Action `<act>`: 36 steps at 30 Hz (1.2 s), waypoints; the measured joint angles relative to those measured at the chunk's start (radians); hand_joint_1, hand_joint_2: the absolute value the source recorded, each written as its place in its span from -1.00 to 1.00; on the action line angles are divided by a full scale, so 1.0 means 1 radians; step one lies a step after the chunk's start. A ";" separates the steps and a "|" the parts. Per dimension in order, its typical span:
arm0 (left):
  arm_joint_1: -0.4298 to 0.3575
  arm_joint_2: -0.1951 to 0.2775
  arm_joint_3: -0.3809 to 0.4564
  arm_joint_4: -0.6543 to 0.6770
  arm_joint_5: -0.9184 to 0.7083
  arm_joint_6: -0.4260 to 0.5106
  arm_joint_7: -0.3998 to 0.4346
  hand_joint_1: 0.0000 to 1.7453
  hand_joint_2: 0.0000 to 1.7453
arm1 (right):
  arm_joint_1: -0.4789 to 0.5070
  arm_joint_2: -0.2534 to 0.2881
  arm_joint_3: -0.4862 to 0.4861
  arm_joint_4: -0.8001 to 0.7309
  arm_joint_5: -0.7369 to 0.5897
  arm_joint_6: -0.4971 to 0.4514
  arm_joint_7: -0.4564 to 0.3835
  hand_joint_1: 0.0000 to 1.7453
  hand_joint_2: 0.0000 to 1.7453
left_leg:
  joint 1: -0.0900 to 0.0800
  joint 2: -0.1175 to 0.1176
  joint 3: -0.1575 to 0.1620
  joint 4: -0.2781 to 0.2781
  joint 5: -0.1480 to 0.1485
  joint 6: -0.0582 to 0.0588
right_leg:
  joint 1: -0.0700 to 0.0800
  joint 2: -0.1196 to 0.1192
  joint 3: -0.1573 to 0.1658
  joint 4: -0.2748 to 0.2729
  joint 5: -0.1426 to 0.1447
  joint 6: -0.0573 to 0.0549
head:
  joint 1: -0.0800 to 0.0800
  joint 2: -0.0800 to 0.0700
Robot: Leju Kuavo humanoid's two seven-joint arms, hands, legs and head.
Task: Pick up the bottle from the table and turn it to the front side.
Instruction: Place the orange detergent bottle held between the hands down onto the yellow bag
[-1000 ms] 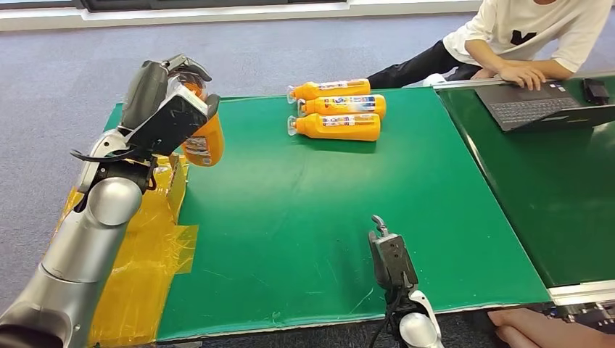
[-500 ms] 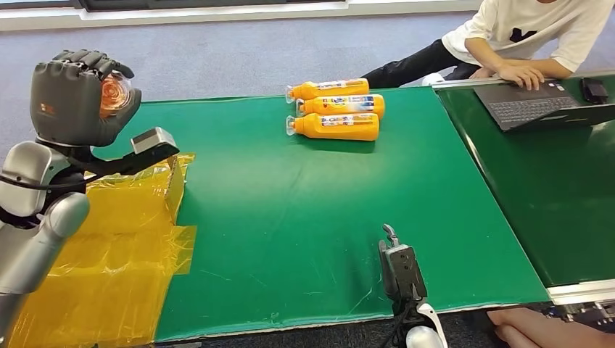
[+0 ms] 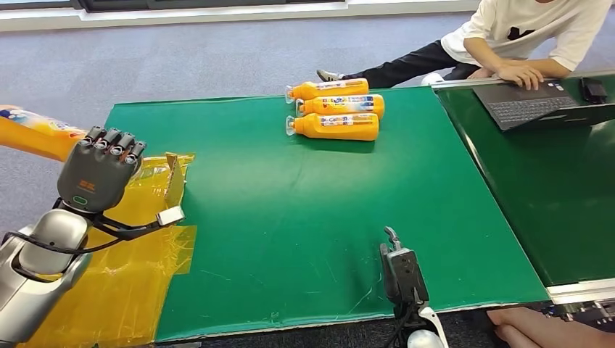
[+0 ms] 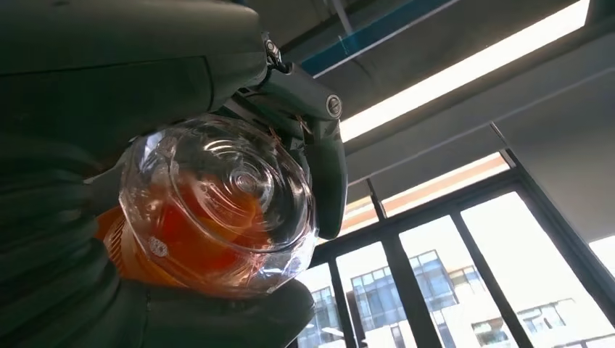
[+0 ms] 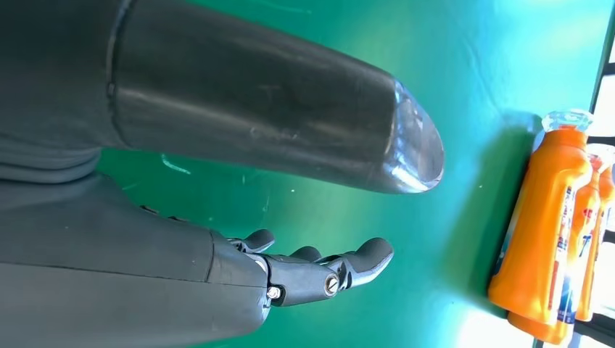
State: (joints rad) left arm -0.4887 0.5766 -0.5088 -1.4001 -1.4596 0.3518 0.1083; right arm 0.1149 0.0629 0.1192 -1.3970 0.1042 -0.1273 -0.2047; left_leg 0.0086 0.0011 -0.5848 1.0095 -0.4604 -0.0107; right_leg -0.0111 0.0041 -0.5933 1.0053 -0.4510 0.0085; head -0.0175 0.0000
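My left hand (image 3: 100, 168) grips an orange bottle (image 3: 38, 134) off the table's left edge, over the yellow film. The bottle lies roughly level and sticks out to the left past the hand. In the left wrist view its clear ribbed cap (image 4: 221, 196) faces the camera, with the fingers (image 4: 323, 156) wrapped round it. Three more orange bottles (image 3: 335, 109) lie side by side at the far middle of the green table (image 3: 304, 210). My right hand (image 3: 401, 272) hangs low at the table's near edge, fingers (image 5: 348, 264) spread, holding nothing.
Yellow film (image 3: 138, 254) covers the table's left side. A person (image 3: 522, 36) sits at the far right with a hand on a laptop (image 3: 540, 105) on a second green table. Another person's hand (image 3: 540, 330) rests at the near right corner.
My left arm has swung out to the left and down, turning the held bottle from upright to roughly level. The right hand has dropped slightly.
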 joint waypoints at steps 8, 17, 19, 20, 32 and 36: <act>0.035 0.011 -0.007 0.024 -0.007 -0.003 0.002 1.00 1.00 | 0.004 0.000 -0.003 0.000 -0.001 0.000 -0.002 -1.00 -1.00 | 0.000 0.000 0.000 0.000 0.000 0.000 | 0.000 0.000 0.000 0.000 0.000 0.000 | 0.000 0.000; 0.210 0.062 -0.013 0.019 -0.015 -0.101 0.016 1.00 1.00 | 0.018 0.001 -0.016 -0.003 -0.006 0.014 -0.008 -1.00 -1.00 | 0.000 0.005 0.001 0.000 -0.002 -0.003 | 0.000 0.005 0.000 0.000 -0.001 -0.001 | 0.000 0.000; 0.282 0.079 -0.008 -0.002 -0.009 -0.123 0.024 1.00 1.00 | 0.019 0.002 -0.021 -0.004 -0.006 0.018 -0.009 -1.00 -1.00 | 0.000 0.005 0.001 0.000 -0.003 -0.004 | 0.000 0.005 -0.001 0.000 -0.002 -0.002 | 0.000 0.000; 0.319 0.085 -0.002 -0.017 -0.009 -0.130 0.028 1.00 1.00 | 0.019 0.003 -0.023 -0.004 -0.005 0.020 -0.009 -1.00 -1.00 | 0.000 0.005 0.001 0.000 -0.003 -0.004 | 0.001 0.005 -0.001 0.000 -0.002 -0.002 | 0.000 0.000; 0.609 0.066 0.060 -0.165 -0.014 -0.202 0.111 1.00 1.00 | 0.031 0.030 -0.051 -0.033 0.015 0.035 -0.006 -1.00 -1.00 | 0.000 0.004 0.001 0.000 -0.005 -0.003 | 0.001 0.003 0.000 0.000 -0.003 -0.004 | 0.000 0.000; 0.644 0.061 0.056 -0.184 0.000 -0.204 0.129 1.00 1.00 | 0.042 0.040 -0.065 -0.051 0.020 0.037 -0.006 -1.00 -1.00 | 0.000 0.003 0.002 0.000 -0.005 -0.003 | 0.002 0.001 0.001 0.000 -0.003 -0.004 | 0.000 0.000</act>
State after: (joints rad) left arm 0.1556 0.6376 -0.4523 -1.5845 -1.4599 0.1483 0.2377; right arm 0.1573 0.1029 0.0544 -1.4477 0.1245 -0.0899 -0.2110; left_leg 0.0088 0.0042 -0.5833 1.0091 -0.4650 -0.0138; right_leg -0.0094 0.0052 -0.5924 1.0051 -0.4545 0.0047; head -0.0175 0.0000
